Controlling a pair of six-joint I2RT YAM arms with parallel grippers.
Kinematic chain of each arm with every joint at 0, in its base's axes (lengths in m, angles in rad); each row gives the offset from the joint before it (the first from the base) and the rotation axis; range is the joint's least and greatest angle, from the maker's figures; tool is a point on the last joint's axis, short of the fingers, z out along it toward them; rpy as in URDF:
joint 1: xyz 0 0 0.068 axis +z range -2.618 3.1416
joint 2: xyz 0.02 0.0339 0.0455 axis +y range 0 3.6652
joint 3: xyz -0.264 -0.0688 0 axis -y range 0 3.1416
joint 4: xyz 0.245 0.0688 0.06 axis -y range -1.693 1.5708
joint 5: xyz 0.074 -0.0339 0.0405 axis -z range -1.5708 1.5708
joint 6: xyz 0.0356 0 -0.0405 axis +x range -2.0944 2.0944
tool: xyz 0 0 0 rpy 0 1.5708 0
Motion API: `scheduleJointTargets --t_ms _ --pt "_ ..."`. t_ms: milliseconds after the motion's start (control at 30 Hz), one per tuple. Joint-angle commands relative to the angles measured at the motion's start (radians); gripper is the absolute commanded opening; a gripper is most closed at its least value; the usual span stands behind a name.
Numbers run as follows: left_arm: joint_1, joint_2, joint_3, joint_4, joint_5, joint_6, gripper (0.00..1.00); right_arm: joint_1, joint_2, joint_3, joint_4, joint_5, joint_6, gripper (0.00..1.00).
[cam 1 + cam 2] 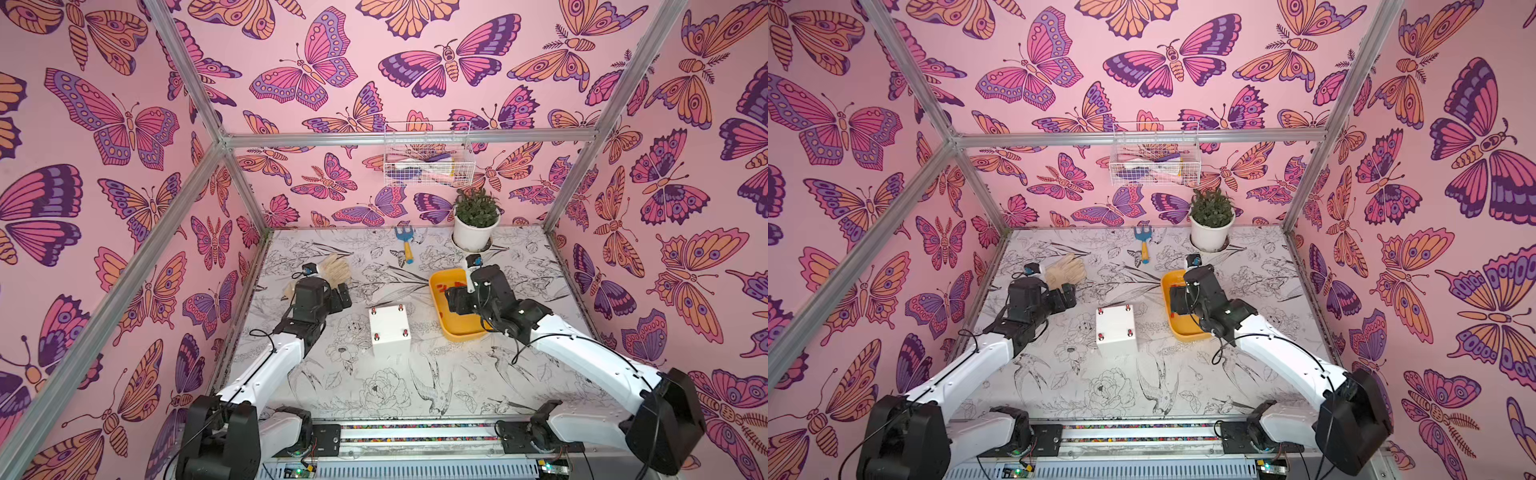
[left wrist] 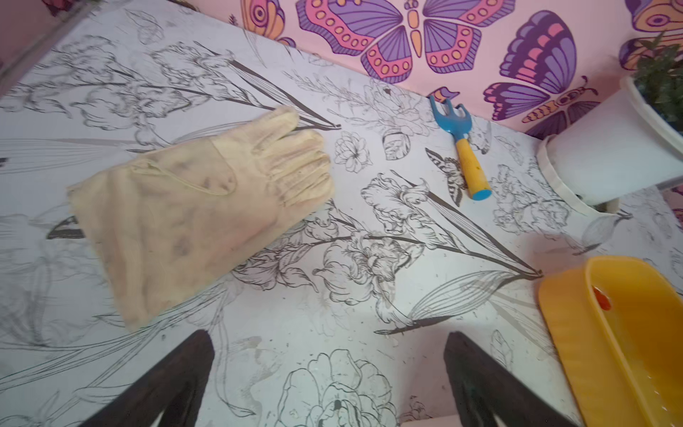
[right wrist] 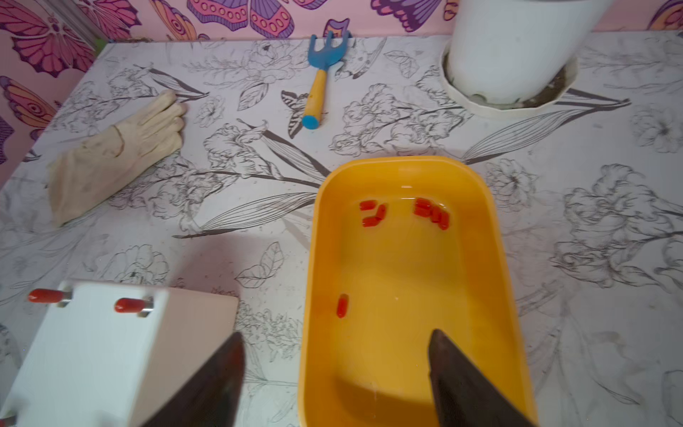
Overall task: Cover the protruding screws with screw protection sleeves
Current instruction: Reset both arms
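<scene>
Hovering over the yellow tray [image 3: 399,161], the right claw [image 3: 335,334] is spread open and empty; one loose red sleeve [image 3: 342,305] lies just ahead of it, lengthwise. Farther off, the left claw [image 2: 328,334] is open too. Pretty sure the screws [image 3: 131,306] on the white box [image 3: 92,351] are all capped already.

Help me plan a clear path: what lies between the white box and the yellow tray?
Nothing: only bare tabletop separates the white box from the yellow tray, seen in both top views and the right wrist view.

The left arm [image 1: 266,365] and right arm [image 1: 590,353] have white shells and black joints. Thin black cables [image 1: 261,331] run outside. Fingers [image 2: 480,380] are dark, tapered.
</scene>
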Motion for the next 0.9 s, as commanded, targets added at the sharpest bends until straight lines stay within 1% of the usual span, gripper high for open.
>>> scheduleJointTargets --t_ms 0,33,133,167,267,400,467,533,600,633,700,733,767,867 --pt "0.005 -0.042 -0.057 0.070 -0.156 0.082 1.00 -0.042 -0.043 -0.028 0.010 0.031 0.010 0.99" --pt "0.005 -0.052 -0.079 0.094 -0.186 0.095 1.00 -0.058 -0.054 -0.041 0.013 0.031 0.009 0.99" --pt "0.004 -0.073 -0.151 0.198 -0.218 0.148 1.00 -0.089 -0.081 -0.079 0.038 0.059 0.003 0.99" --pt "0.005 -0.085 -0.158 0.196 -0.238 0.143 1.00 -0.100 -0.088 -0.093 0.047 0.076 0.003 0.99" --pt "0.005 -0.110 -0.194 0.263 -0.278 0.203 1.00 -0.135 -0.095 -0.107 0.042 0.123 -0.001 0.99" --pt "0.010 -0.114 -0.206 0.288 -0.346 0.289 1.00 -0.174 -0.096 -0.125 0.042 0.142 -0.036 0.99" --pt "0.022 -0.081 -0.217 0.332 -0.346 0.326 1.00 -0.176 -0.106 -0.160 0.088 0.171 -0.074 0.99" --pt "0.035 -0.033 -0.248 0.429 -0.350 0.360 1.00 -0.176 -0.128 -0.210 0.164 0.204 -0.111 0.99" --pt "0.052 0.020 -0.286 0.571 -0.351 0.385 1.00 -0.176 -0.159 -0.281 0.271 0.232 -0.152 0.99" --pt "0.061 0.043 -0.331 0.632 -0.343 0.388 1.00 -0.177 -0.173 -0.311 0.318 0.246 -0.169 0.99" --pt "0.089 0.096 -0.372 0.767 -0.300 0.383 1.00 -0.180 -0.200 -0.379 0.417 0.283 -0.214 0.99" --pt "0.098 0.132 -0.376 0.803 -0.283 0.384 1.00 -0.184 -0.205 -0.402 0.451 0.306 -0.224 0.99" --pt "0.101 0.152 -0.365 0.798 -0.271 0.391 1.00 -0.195 -0.210 -0.422 0.475 0.327 -0.220 0.99" --pt "0.138 0.198 -0.332 0.797 -0.211 0.376 1.00 -0.249 -0.208 -0.459 0.493 0.327 -0.196 0.99"
